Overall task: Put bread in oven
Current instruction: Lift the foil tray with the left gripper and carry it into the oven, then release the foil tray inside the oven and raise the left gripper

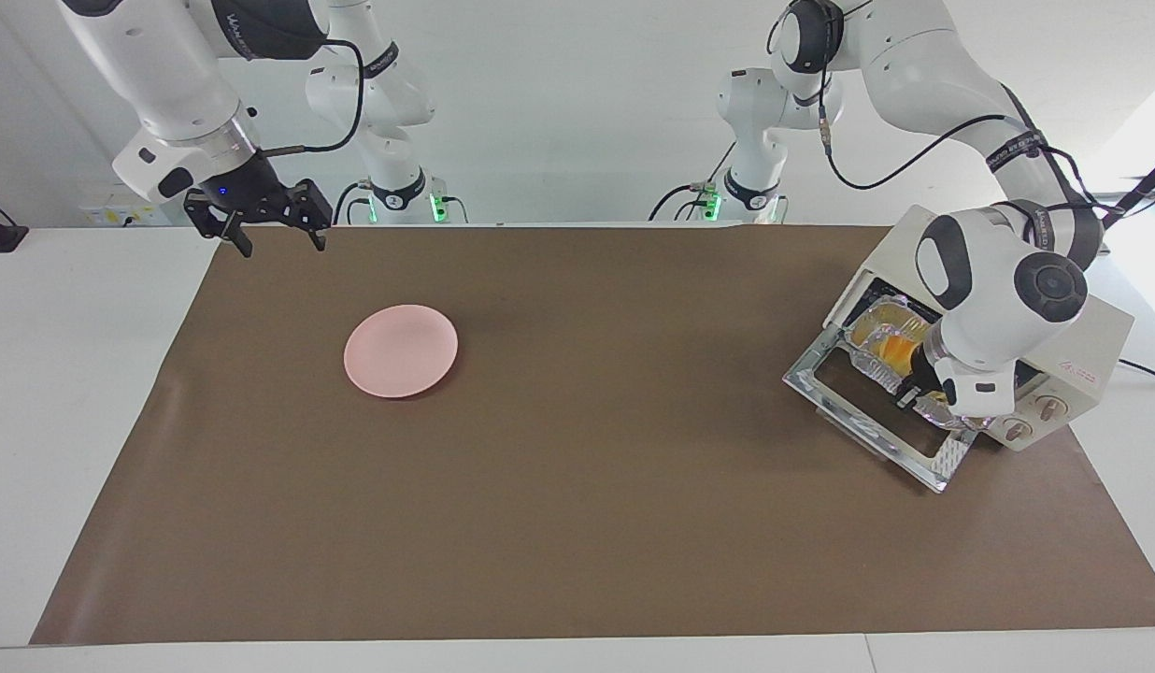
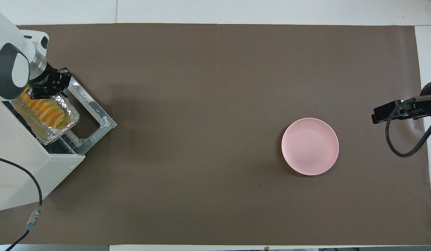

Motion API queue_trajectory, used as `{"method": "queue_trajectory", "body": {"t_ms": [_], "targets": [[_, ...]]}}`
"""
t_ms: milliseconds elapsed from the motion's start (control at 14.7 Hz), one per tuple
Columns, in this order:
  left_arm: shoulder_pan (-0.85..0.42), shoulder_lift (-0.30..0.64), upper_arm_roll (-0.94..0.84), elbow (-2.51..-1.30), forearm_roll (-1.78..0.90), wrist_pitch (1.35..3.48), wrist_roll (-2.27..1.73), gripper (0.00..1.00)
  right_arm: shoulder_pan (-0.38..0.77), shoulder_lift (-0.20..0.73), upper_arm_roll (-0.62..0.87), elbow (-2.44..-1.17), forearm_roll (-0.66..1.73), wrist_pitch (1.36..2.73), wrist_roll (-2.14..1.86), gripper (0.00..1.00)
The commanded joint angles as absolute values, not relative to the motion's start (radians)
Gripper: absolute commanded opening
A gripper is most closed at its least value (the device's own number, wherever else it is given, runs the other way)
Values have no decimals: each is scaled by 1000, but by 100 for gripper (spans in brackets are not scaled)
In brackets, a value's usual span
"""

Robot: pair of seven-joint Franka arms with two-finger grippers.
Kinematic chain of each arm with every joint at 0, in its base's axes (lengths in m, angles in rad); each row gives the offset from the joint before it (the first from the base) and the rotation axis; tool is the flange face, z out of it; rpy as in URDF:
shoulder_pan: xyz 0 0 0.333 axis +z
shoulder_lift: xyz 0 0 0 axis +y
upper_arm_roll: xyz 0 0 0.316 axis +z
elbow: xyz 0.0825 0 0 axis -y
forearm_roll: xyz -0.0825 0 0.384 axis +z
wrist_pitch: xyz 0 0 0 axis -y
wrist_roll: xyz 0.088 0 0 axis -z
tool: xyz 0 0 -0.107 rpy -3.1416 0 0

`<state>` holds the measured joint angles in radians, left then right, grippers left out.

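The oven point(image 1: 1082, 346) stands at the left arm's end of the table with its glass door point(image 1: 876, 439) dropped open; it also shows in the overhead view point(image 2: 20, 167). A crinkled foil tray point(image 2: 67, 127) lies partly inside the oven and sticks out over the door. The golden ridged bread point(image 2: 44, 109) lies in the tray and shows in the facing view point(image 1: 891, 348). My left gripper point(image 1: 914, 394) reaches down at the tray's rim and looks shut on it. My right gripper point(image 1: 278, 241) is open and empty, up over the table edge near the right arm's base.
A round pink plate point(image 1: 400, 350) sits empty on the brown mat toward the right arm's end point(image 2: 310, 146). The oven's power cable point(image 2: 34, 195) runs off to the right in the facing view.
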<state>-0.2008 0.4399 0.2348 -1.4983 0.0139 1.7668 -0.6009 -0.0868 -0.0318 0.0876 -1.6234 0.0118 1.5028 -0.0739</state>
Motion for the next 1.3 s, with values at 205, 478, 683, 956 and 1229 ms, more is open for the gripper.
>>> {"method": "queue_trajectory", "body": {"t_ms": [205,478,683,956,1229], "targets": [[-150,402,239,-1565,34,1818,-520,0,-100,-51,98,-1638,0,1494,-64,100],[-149,388,267,-1600,34,1845,-479,0,-100,-51,98,-1638,0,1494,-64,100],[-161,374,265,-1626,34,1844,-500,0,-100,-51,98,-1638,0,1494,-64,100],[-175,354,264,-1626,32,1830,-561,0,-100,-51,98,-1638,0,1494,-64,100],[-210,325,264,-1650,31,1795,-647,0,-100,-51,98,-1638,0,1494,-64,100]]}}
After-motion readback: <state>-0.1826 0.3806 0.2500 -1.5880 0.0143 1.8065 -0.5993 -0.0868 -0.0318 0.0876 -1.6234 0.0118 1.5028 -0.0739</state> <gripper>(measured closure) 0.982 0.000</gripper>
